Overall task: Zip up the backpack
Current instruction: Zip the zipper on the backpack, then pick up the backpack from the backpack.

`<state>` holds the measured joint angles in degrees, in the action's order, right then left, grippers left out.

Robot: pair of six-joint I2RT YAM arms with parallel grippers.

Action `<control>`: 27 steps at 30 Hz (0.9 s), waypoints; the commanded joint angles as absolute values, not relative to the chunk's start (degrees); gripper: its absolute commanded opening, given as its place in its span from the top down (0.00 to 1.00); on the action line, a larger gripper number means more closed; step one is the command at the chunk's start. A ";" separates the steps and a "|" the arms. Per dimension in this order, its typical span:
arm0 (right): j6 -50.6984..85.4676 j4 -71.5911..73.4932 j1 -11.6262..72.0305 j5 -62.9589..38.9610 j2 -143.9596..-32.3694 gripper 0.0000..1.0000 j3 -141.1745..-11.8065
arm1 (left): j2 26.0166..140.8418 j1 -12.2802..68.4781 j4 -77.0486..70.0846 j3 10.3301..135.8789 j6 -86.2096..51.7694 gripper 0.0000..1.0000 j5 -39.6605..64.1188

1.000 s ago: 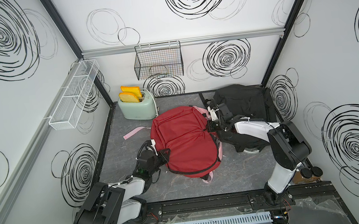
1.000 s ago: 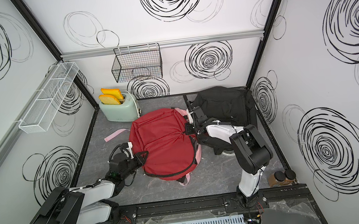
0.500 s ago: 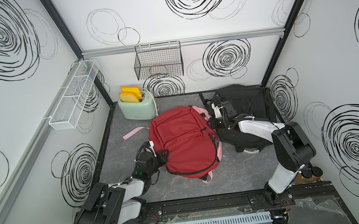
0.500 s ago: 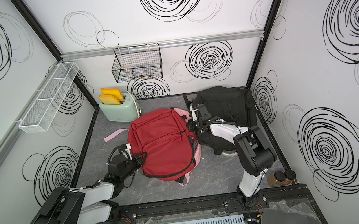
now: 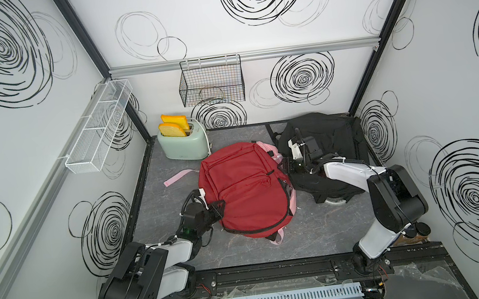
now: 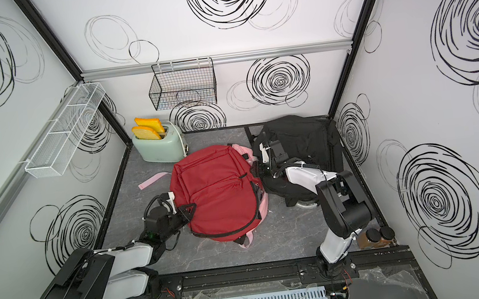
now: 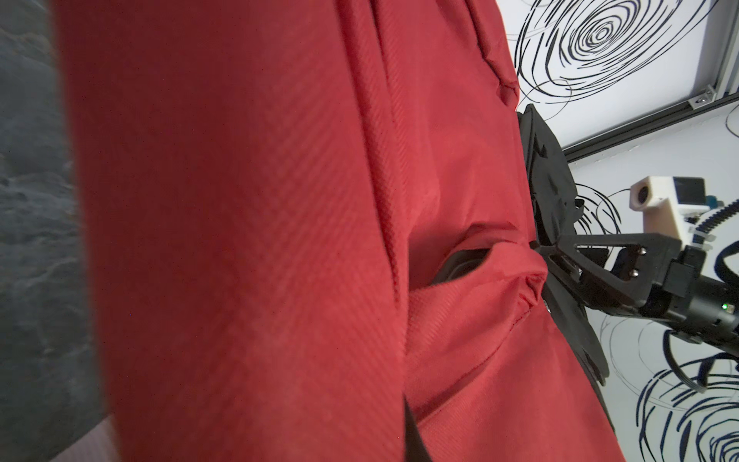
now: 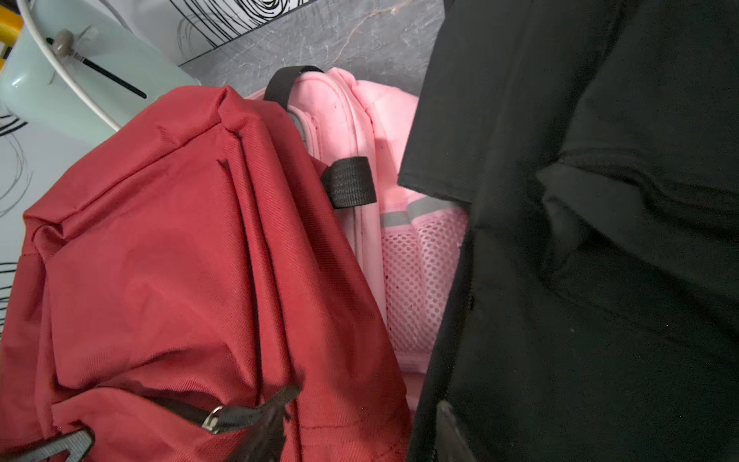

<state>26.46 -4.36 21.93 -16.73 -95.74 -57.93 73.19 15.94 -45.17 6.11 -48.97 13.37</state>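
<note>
In both top views the red backpack (image 5: 246,192) (image 6: 215,189) lies mid-worktop (image 5: 317,224). My left tool (image 5: 219,207), pressed together, pinches its 8 o'clock edge. My right tool (image 5: 286,165) sits at its 2 o'clock edge, beside the black bag (image 5: 328,134). The toaster (image 5: 184,145) stands near at 11, and there is bare worktop from 5 to 7.

Left wrist view: red fabric fills most of the frame.

Right wrist view: my right fingers (image 8: 60,442) stand spread, the zipper pull (image 8: 216,418) at the left finger.

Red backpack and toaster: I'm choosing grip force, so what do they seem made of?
Red backpack: woven synthetic fabric, probably nylon or polyester, matte; a fine ribbed weave shows. Toaster: smooth mint-green shell, painted metal or plastic; soft sheen, cannot tell which.
</note>
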 commanded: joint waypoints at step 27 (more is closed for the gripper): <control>25.57 -1.68 28.83 -21.27 -108.29 0.62 -68.12 | 75.34 14.99 -45.80 5.45 -49.22 1.00 10.46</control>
